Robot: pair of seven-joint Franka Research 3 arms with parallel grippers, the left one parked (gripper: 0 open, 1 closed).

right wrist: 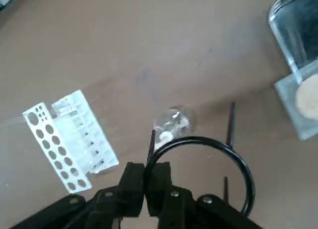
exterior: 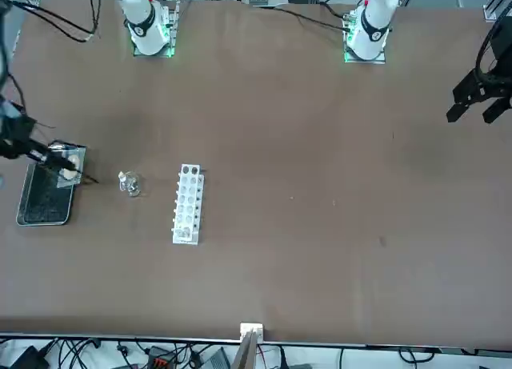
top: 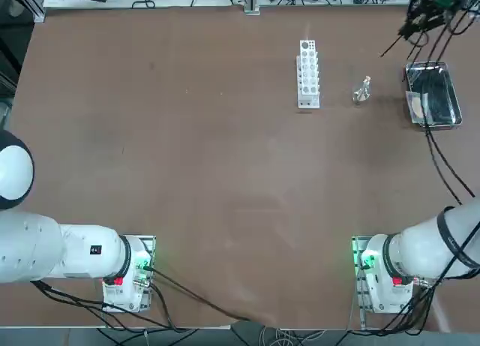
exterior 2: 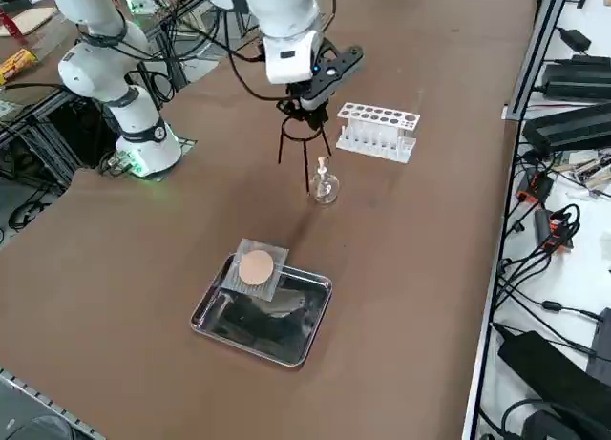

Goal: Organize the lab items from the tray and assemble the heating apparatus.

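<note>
Right end effector [right wrist: 145, 182] pinches ring stand [right wrist: 201, 164] above burner [right wrist: 173, 122]; legs may knock burner over while lowering.

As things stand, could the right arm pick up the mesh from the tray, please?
Probably not yet: the right gripper is shut on the ring stand, near the burner. The mesh itself lies uncovered on the tray's rim.

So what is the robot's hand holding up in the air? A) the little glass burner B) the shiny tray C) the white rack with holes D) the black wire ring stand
D: the right gripper is shut on the black wire ring stand, which hangs above the table, while the glass burner, white rack and tray all sit on the table.
</note>
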